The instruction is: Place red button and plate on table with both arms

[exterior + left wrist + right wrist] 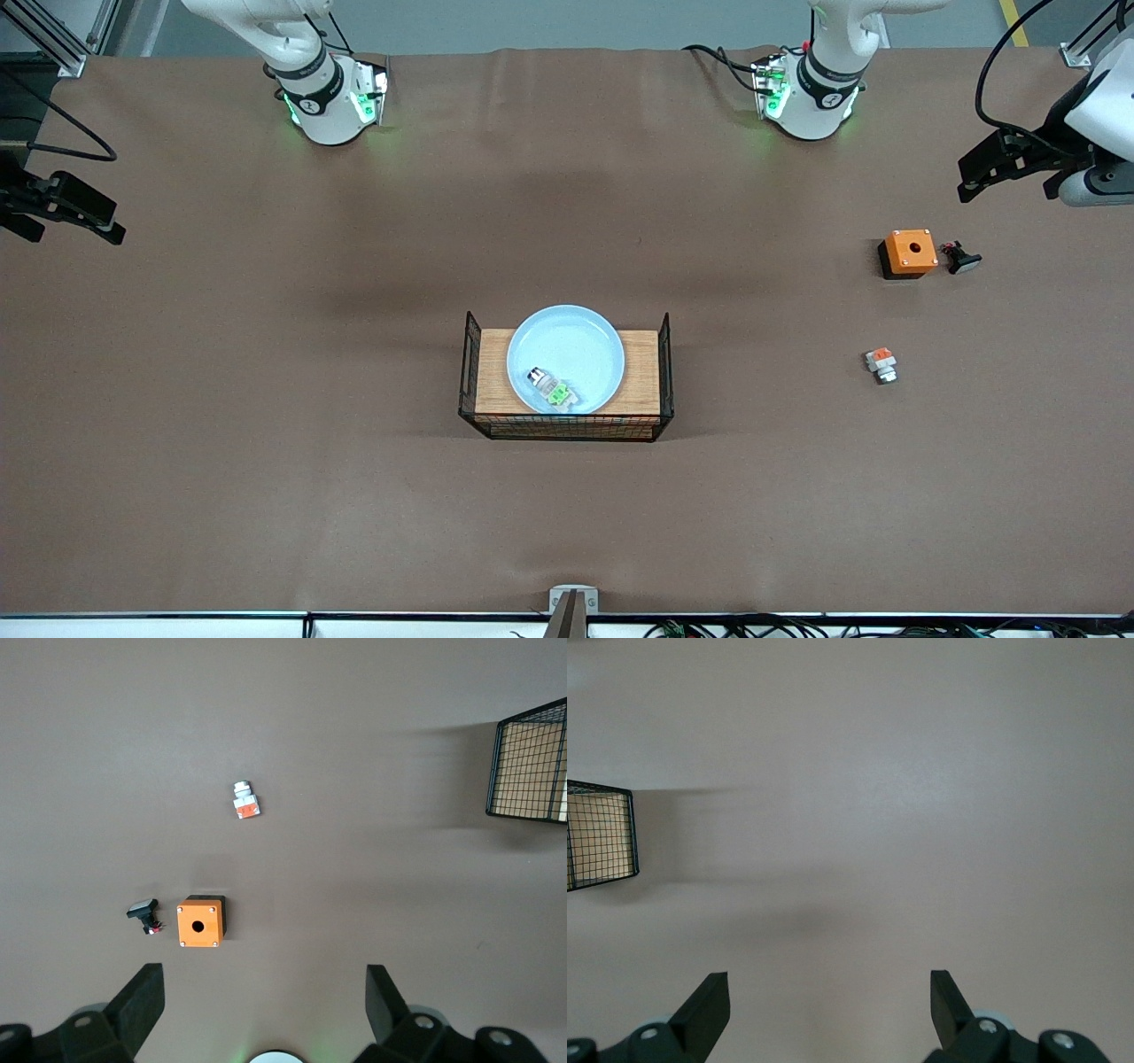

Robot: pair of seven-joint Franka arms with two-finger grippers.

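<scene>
Switch piece (553, 388) sits inside pale blue plate (567, 353), on the part of the plate nearest the front camera, green patch up, silvery end pointing toward the right arm's end. Plate rests on the wooden floor of the wire-sided crate (565, 424), mid-table (266, 443). Neither item is on the table yet.

Left gripper (264, 992) hangs high over the left arm's end of the table, fingers spread wide, nothing between them. Below it: orange box (201, 922) with a round hole, black-stemmed button (144, 913) just beside it, white switch piece with orange-red patch (245, 801) nearer the front camera, apart from both.

Right gripper (830, 992) hangs over bare table at the right arm's end, fingers spread wide, empty. Both arms wait.
</scene>
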